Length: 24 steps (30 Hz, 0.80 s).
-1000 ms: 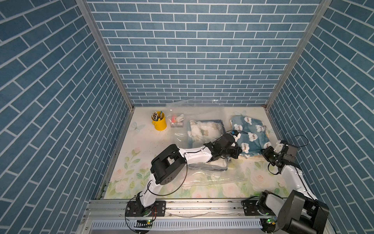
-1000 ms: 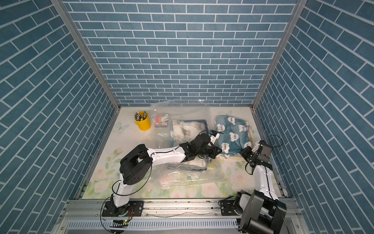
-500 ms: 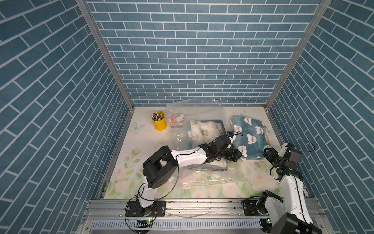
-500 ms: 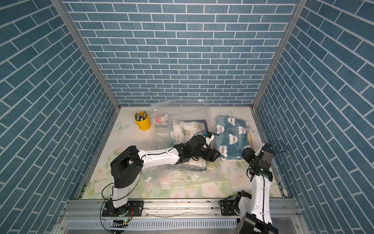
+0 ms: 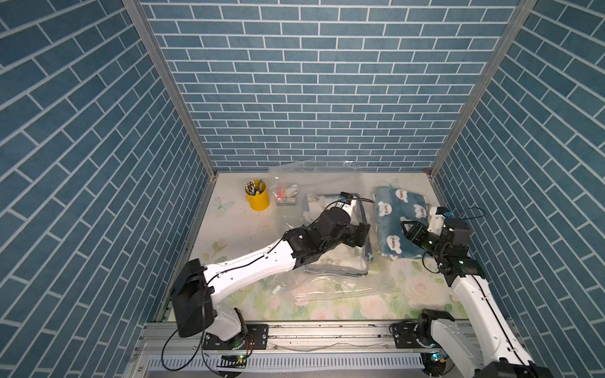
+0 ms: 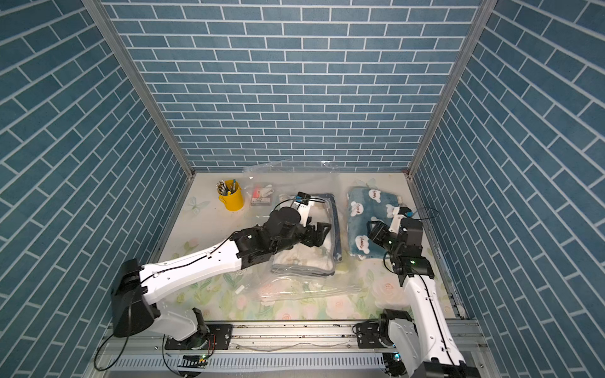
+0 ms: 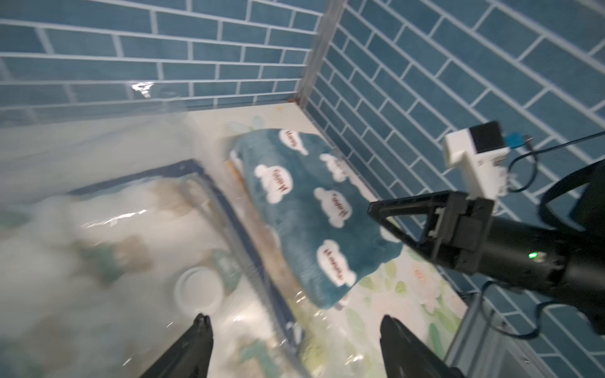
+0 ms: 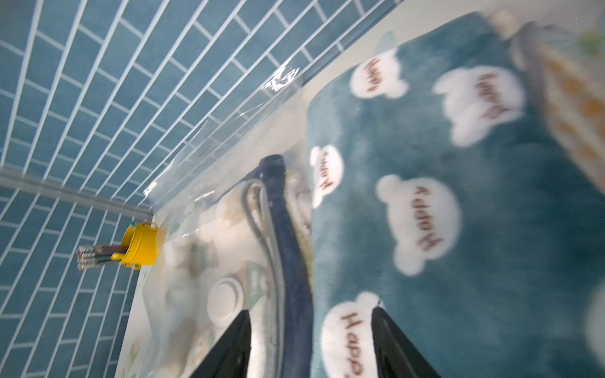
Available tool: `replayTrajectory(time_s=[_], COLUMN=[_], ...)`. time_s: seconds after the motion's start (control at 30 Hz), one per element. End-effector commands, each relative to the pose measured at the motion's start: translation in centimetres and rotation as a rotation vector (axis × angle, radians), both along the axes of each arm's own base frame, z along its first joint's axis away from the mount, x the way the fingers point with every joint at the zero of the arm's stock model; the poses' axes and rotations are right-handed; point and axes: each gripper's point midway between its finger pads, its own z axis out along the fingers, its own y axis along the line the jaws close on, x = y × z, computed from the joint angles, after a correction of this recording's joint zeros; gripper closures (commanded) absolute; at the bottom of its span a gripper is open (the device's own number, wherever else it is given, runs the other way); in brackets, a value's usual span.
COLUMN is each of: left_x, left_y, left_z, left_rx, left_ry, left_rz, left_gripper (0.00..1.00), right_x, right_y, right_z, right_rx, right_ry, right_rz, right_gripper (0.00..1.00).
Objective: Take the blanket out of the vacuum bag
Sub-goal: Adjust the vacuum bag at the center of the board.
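Vacuum bag [image 5: 327,288] [image 6: 294,288]: crinkled and see-through, sprawls over the middle of the floral table [image 5: 235,229], climbs a little up the back wall, lies loose and flat toward the front rail.

Blanket [image 5: 397,225] [image 7: 304,203] [image 8: 425,163]: folded teal fleece dotted with white bear-eared clouds, each reading "Happy" in reddish-brown script. Lies on the table by the right wall, just beside the bag; cannot tell whether any plastic overlaps its edge.

Clear zip case [image 7: 229,209]: navy trim, cream cloth inside, seen through the bag's film, just beside the blanket.

Left gripper [image 7: 294,319] [image 5: 361,234]: fingers spread wide, nothing between, hovers over the case's navy edge.

Right gripper [image 8: 311,307] [image 5: 409,229]: fingers apart, gripping nothing, poised above the blanket's edge nearest the case.

Yellow pen cup [image 5: 258,198] [image 8: 140,245]: stands upright at the back left, stuffed with pens.

Small packet [image 5: 286,196]: red and white, beside the cup, print too small to read.

Valve [image 7: 198,289] [image 8: 226,302]: round, white, over the cream cloth; green label next to it too blurred to read.

White clip [image 5: 276,289]: tiny, rests at the bag's front part.
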Motion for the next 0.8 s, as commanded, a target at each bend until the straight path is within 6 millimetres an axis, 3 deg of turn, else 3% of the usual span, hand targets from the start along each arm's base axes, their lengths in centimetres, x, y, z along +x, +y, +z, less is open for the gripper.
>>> replayTrajectory(time_s=[0.0,0.1,0.23,0.27,0.33,0.43,0.53,0.63,0.77], left_x=[0.5,-0.7,-1.5,-1.4,-1.1,-1.1,-1.5,-1.2,-0.3], left_y=[6.7,9.7,13.6,14.4,15.7,15.3,14.5,14.1,14.1], left_z=[-4.8,-7.3,-11.0,-11.6,-13.1,-15.6,-17.6,-18.5,-18.0], left_rx=[0.119,0.149,0.167,0.157,0.127,0.067,0.070,0.078,0.095], left_ry=[0.080,0.125,0.173,0.178,0.207,0.280,0.324,0.332,0.305], left_rz=[0.198,0.259,0.398,0.425,0.474,0.448,0.425,0.421,0.451], left_gripper=[0.15,0.19,0.27,0.32,0.62,0.78,0.79,0.81,0.80], right_x=[0.3,0.4,2.4,3.0,5.0,7.0,7.4,8.4,10.5], right_y=[-0.7,1.6,8.9,9.9,11.9,13.4,15.5,17.3,19.4], right_z=[0.5,1.5,-2.1,-2.8,-5.1,-9.0,-11.6,-13.4,-13.9], right_rx=[-0.035,-0.007,-0.005,-0.023,-0.043,-0.055,-0.052,-0.044,-0.003], right_ry=[-0.011,-0.066,0.008,0.019,0.064,0.139,0.184,0.209,0.196], right_rz=[-0.060,0.004,0.211,0.229,0.263,0.292,0.361,0.405,0.451], right_gripper=[0.41,0.41,0.42,0.42,0.47,0.56,0.56,0.55,0.55])
